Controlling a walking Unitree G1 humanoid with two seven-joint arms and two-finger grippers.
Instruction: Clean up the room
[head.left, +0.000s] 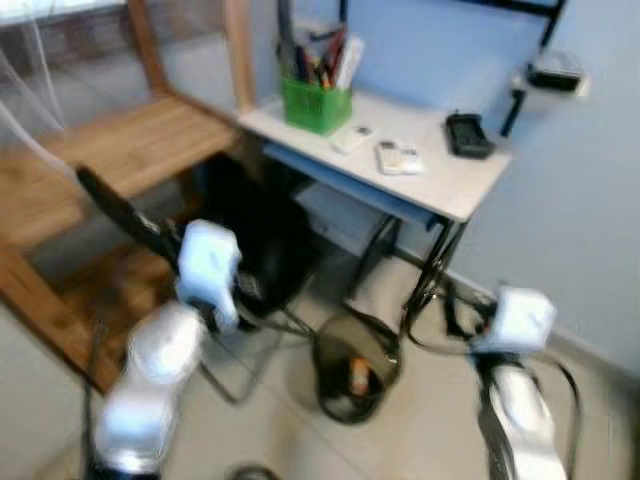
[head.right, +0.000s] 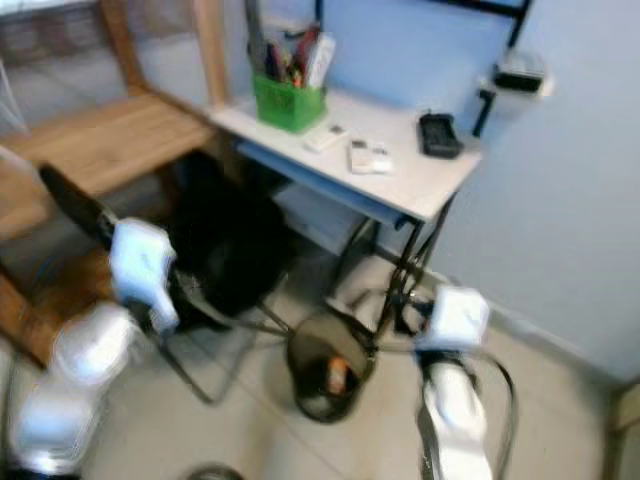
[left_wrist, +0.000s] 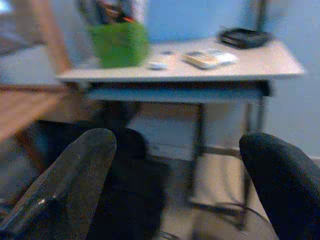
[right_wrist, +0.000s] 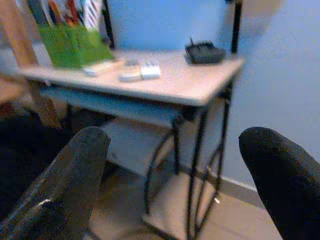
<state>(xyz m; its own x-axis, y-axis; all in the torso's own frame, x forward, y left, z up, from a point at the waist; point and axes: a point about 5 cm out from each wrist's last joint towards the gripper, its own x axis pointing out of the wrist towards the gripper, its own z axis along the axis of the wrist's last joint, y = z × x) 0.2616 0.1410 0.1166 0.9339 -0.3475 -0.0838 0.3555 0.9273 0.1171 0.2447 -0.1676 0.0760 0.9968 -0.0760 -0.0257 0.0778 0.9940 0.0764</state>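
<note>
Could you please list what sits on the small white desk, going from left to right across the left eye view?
Green pen holder → white remote → second white remote → black device.

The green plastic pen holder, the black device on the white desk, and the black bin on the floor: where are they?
Green plastic pen holder (head.left: 316, 106), left eye view, front wall.
Black device (head.left: 468, 134), left eye view, top face.
Black bin (head.left: 329, 352), left eye view, left rim.
</note>
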